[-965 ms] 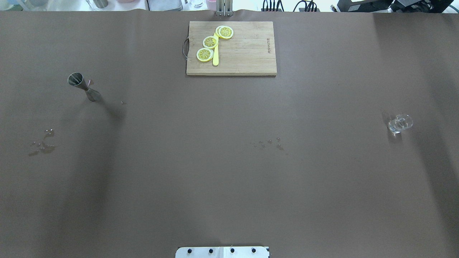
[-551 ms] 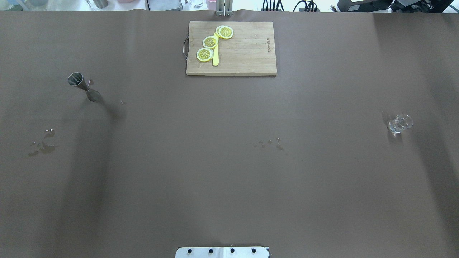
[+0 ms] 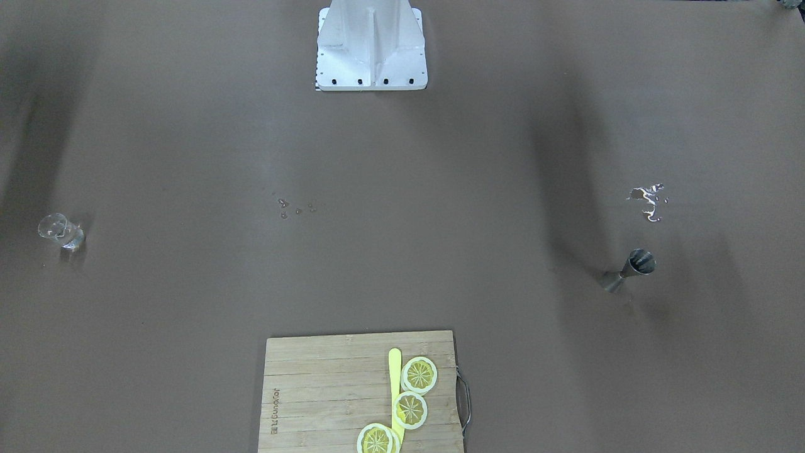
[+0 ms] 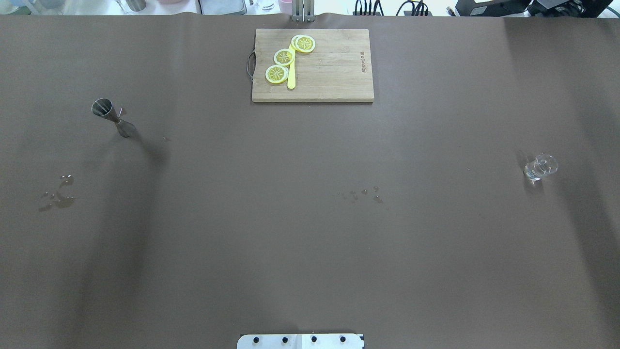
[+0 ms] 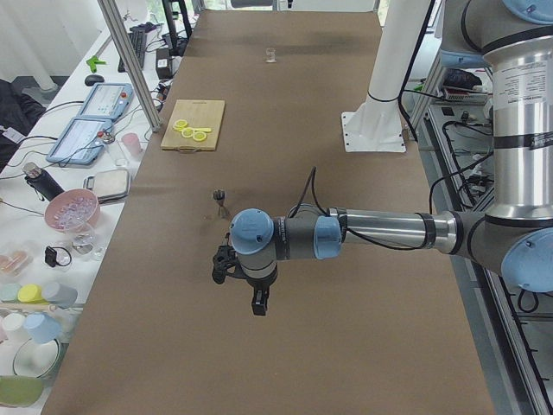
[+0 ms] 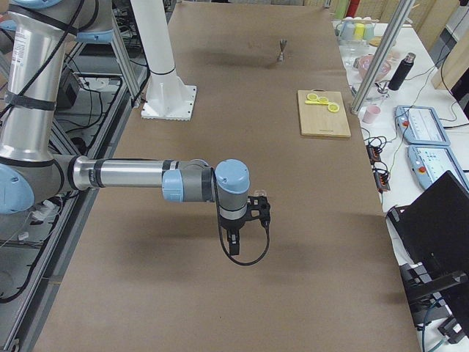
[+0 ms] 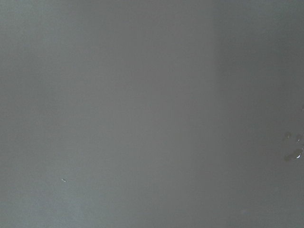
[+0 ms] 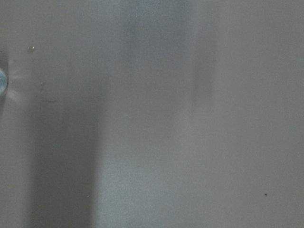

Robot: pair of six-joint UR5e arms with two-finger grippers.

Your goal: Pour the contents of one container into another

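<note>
A steel jigger (image 4: pixel 112 118) (image 3: pixel 629 270) (image 5: pixel 219 204) stands upright on the table's left side. Far over on the right sits a small clear glass (image 4: pixel 540 167) (image 3: pixel 60 231) (image 5: pixel 271 55); its rim just shows at the right wrist view's left edge. Neither arm appears in the overhead or front views. My left gripper (image 5: pixel 258 303) hangs above the table, nearer than the jigger in the left view. Over the right end of the table my right gripper (image 6: pixel 233 246) hangs downward. I cannot tell whether either is open or shut.
A wooden cutting board (image 4: pixel 329 72) (image 3: pixel 327 390) with lemon slices (image 4: pixel 284 56) and a yellow knife lies at the far middle. Water spots (image 4: pixel 58 196) (image 4: pixel 361 194) mark the brown table cover. The robot's white base (image 3: pixel 371 44) is at the near middle edge.
Nothing on the table has moved; only the soft shadows on the left and right sides shift slightly.
</note>
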